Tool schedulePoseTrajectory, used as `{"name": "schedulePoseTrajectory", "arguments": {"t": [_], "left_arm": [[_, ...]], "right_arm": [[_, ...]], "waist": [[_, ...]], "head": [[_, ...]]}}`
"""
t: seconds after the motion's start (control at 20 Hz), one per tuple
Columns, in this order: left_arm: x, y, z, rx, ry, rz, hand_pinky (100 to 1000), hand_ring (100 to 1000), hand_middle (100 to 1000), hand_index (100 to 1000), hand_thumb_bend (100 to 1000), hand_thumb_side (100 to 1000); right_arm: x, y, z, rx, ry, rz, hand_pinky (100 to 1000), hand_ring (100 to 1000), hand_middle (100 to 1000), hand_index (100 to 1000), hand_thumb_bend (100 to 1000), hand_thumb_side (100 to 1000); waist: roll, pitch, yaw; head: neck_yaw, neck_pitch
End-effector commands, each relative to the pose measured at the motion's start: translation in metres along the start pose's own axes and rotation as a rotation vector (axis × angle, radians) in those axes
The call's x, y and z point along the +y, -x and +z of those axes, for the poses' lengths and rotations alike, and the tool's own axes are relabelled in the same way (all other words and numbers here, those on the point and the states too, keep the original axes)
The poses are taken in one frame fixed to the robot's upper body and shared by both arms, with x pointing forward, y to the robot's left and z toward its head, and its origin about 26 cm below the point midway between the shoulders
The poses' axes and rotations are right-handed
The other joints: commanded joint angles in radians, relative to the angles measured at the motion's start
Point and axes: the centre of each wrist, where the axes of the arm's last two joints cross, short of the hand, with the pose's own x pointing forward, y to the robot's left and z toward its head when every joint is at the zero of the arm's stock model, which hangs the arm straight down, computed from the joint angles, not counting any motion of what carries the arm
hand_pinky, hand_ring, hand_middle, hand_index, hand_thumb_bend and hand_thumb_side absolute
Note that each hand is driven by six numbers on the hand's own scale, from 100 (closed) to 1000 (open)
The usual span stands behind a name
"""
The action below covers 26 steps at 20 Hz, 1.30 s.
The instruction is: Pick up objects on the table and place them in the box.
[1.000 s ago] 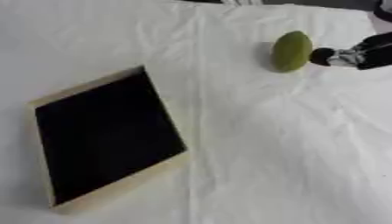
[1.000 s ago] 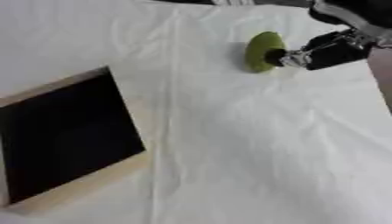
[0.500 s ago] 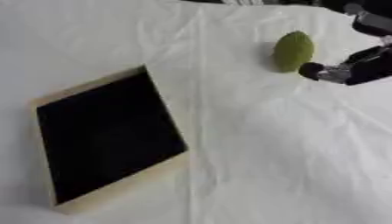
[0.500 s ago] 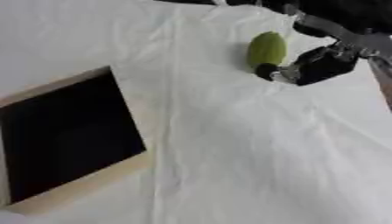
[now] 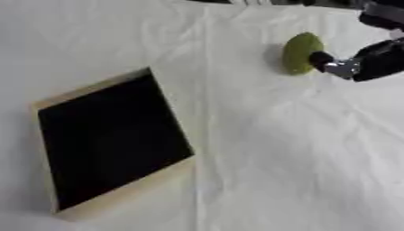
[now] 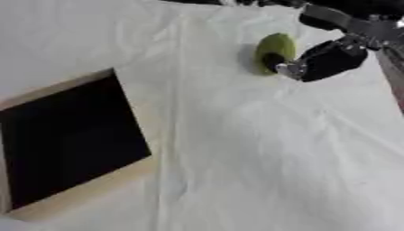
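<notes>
Green oval object on white cloth, right hand fingertip above it, curl unclear

Your right hand at the green oval fruit, a fingertip above it (upper right), box lower left

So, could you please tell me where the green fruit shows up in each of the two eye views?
Left eye view: green fruit at upper right, right hand at its right side.
Right eye view: upper middle-right, fingertip overlapping it in view.
Shared landmark: the box at lower left in both.
</notes>
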Motion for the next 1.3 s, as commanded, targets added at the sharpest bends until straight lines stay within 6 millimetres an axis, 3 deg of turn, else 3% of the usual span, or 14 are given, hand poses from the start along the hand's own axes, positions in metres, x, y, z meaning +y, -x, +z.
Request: {"name": "schedulePoseTrajectory", "arguments": {"t": [0.05,0.25,0.5,1.3], "left_arm": [[0.001,-0.006,-0.006,-0.03,0.008,0.002,493,508,545,718,317,581],[0.0,-0.006,-0.005,-0.029,0.008,0.003,493,507,545,718,316,581],[0.0,-0.006,-0.005,-0.026,0.009,0.005,493,507,545,717,316,581],[-0.001,-0.005,-0.004,-0.018,0.015,0.011,493,507,546,717,312,581]], "right_arm": [[-0.01,-0.002,0.002,0.026,-0.01,0.012,825,831,845,966,261,100],[-0.007,-0.001,0.0,0.06,-0.039,-0.009,828,836,850,975,307,100],[0.001,0.009,-0.006,0.111,-0.065,-0.012,826,834,849,974,451,100],[0.028,0.049,-0.027,0.258,-0.091,0.008,828,852,867,972,457,100]], "waist": [[0.004,-0.024,0.0],[0.005,-0.023,0.001],[0.006,-0.021,0.004],[0.006,-0.015,0.009]], "head": [[0.0,-0.006],[0.0,-0.007],[0.0,-0.009],[-0.003,-0.016]]}}
